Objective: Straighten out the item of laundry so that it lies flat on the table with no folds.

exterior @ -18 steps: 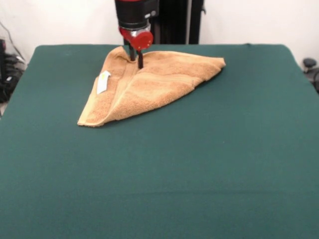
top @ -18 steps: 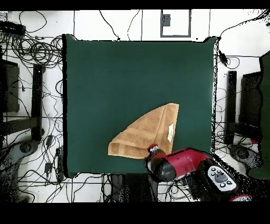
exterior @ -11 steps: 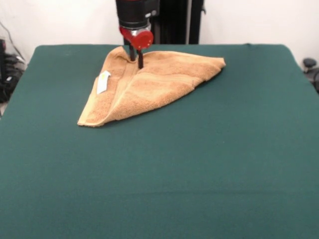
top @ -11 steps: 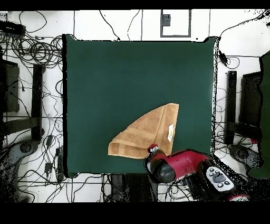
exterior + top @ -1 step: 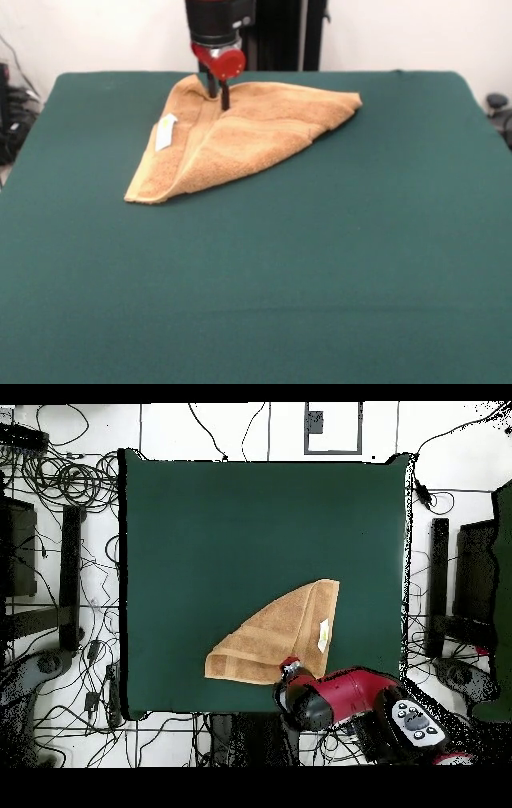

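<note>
The item of laundry [image 5: 248, 132], a tan-orange towel, lies folded over into a rough triangle at the far side of the green table [image 5: 320, 264]. Its white label [image 5: 166, 130] faces up near the left edge. My gripper [image 5: 218, 98] comes straight down onto the towel's far corner, with its two dark fingers apart at a raised ridge of cloth. From overhead, the towel [image 5: 280, 634] sits near the table's bottom edge. There the red arm covers the gripper [image 5: 289, 667] at the towel's lower corner.
Green cloth spreads wide in front of the towel and to its right [image 5: 416, 160]. Cables and stands [image 5: 70, 584] lie on the floor around the table [image 5: 220, 534]. The table's edge runs just behind the gripper.
</note>
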Available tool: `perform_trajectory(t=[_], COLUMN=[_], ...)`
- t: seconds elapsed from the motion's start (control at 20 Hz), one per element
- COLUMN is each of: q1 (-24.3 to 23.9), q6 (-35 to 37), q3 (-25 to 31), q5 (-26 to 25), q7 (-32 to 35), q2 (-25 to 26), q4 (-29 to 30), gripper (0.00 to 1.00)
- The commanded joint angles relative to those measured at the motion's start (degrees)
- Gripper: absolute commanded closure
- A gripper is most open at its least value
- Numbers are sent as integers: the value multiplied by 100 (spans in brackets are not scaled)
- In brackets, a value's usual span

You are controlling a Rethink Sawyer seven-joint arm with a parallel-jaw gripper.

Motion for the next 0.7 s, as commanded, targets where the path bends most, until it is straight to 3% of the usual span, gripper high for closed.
perform_trajectory(t=[0.05, 0.15, 0.2, 0.35, 0.7], q1=[-49, -240, 106, 661, 682], q6=[-851, -650, -926, -1253, -1502], q3=[1152, 1377, 943, 282, 199], q5=[71, 76, 179, 318, 586], q7=[-458, -611, -233, 172, 257], q2=[598, 614, 575, 565, 589], q4=[-1370, -1305, -1407, -1592, -1626], gripper=[0, 0, 100, 100, 100])
